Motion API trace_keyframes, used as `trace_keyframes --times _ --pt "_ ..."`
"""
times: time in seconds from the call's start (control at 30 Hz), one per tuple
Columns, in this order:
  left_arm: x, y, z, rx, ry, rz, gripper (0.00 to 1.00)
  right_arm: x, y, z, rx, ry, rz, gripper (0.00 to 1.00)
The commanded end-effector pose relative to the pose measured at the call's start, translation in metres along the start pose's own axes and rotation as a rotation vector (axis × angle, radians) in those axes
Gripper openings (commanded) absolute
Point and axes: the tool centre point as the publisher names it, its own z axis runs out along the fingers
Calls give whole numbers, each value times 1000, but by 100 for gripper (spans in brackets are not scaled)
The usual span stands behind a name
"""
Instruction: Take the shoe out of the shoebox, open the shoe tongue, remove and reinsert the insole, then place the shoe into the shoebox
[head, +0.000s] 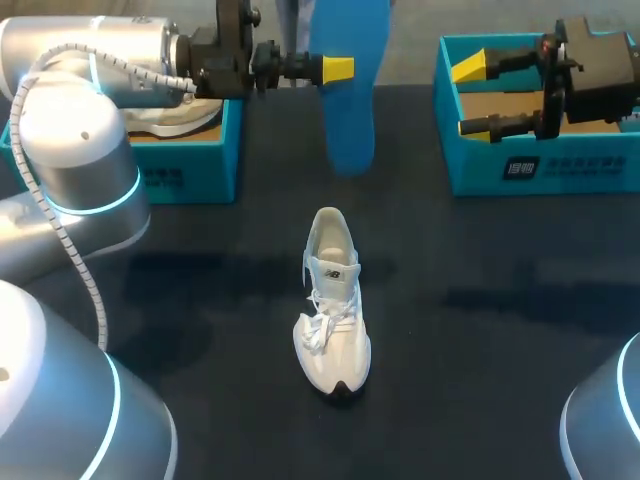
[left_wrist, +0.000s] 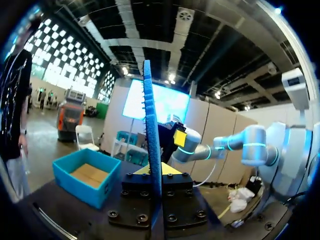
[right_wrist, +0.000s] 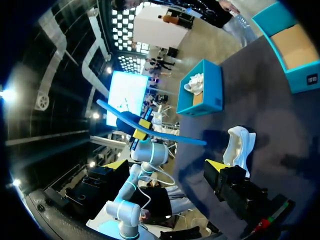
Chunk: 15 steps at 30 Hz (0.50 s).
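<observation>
Left arm (head: 100, 50) lies level beyond the white sneaker (head: 333, 300), left claw (head: 338, 68) clamped on an upright blue insole (head: 350, 120); right claw (head: 470, 97) gapes, farther right.

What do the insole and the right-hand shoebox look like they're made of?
Insole: likely soft foam, matte blue; thin, with a nubby face in the left wrist view. Shoebox: probably cardboard, matte blue outside, plain brown inside.

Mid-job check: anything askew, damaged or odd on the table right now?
Nothing stands out. The white shoe stands upright mid-table, laces loose. The blue insole is clamped on edge in the left gripper, above the table. The right gripper hangs open over the empty shoebox.
</observation>
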Motion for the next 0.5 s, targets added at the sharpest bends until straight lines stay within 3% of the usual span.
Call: trace_keyframes --times 0.03,0.4,0.5 --pt "1 4 -1 29 4 201 0 0 -1 1 -2 -1 1 100" --pt "0 0 4 -8 44 869 0 0 -1 1 -2 -1 1 100" --pt "-5 5 3 -54 50 1061 0 0 -1 1 -2 -1 1 100"
